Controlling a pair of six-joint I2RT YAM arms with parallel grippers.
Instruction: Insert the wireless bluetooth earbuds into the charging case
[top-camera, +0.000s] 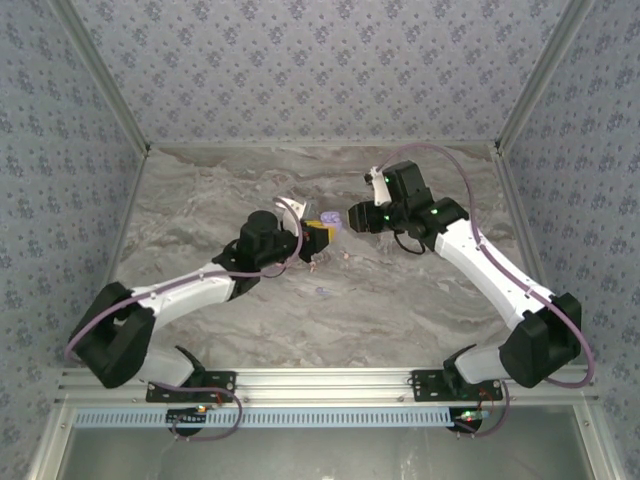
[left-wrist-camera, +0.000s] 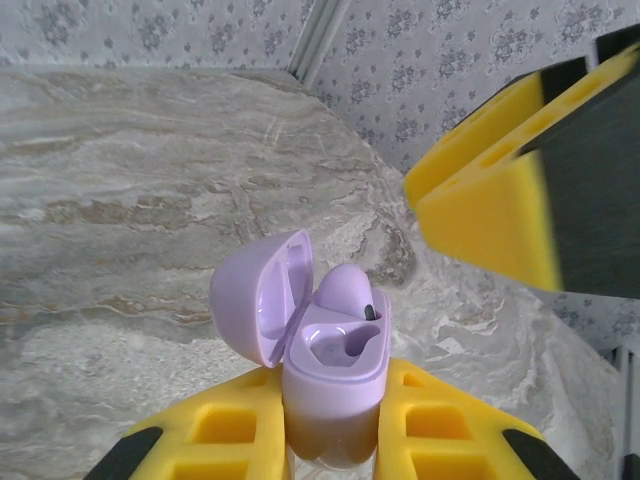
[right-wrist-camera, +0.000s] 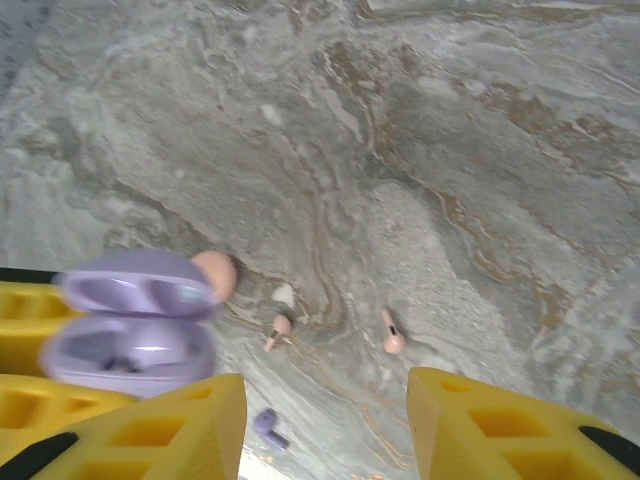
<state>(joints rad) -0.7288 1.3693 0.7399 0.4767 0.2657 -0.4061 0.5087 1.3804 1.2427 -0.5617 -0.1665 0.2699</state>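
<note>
My left gripper (left-wrist-camera: 335, 445) is shut on the lilac charging case (left-wrist-camera: 335, 350), holding it upright above the table with its lid (left-wrist-camera: 260, 300) swung open. One lilac earbud (left-wrist-camera: 348, 290) sits in the far slot; the near slot is bare. From above, the case (top-camera: 328, 221) hangs between both grippers. My right gripper (right-wrist-camera: 325, 430) is open with nothing between its fingers, just right of the case (right-wrist-camera: 130, 325). On the marble below lie a lilac earbud (right-wrist-camera: 266, 428) and two pinkish earbuds (right-wrist-camera: 277, 330) (right-wrist-camera: 391, 336).
A pinkish round object (right-wrist-camera: 216, 275) shows behind the held case. The right gripper's yellow fingers (left-wrist-camera: 500, 200) loom close at the upper right of the left wrist view. A loose lilac earbud (top-camera: 321, 292) lies on the marble table (top-camera: 420, 310), with patterned walls around.
</note>
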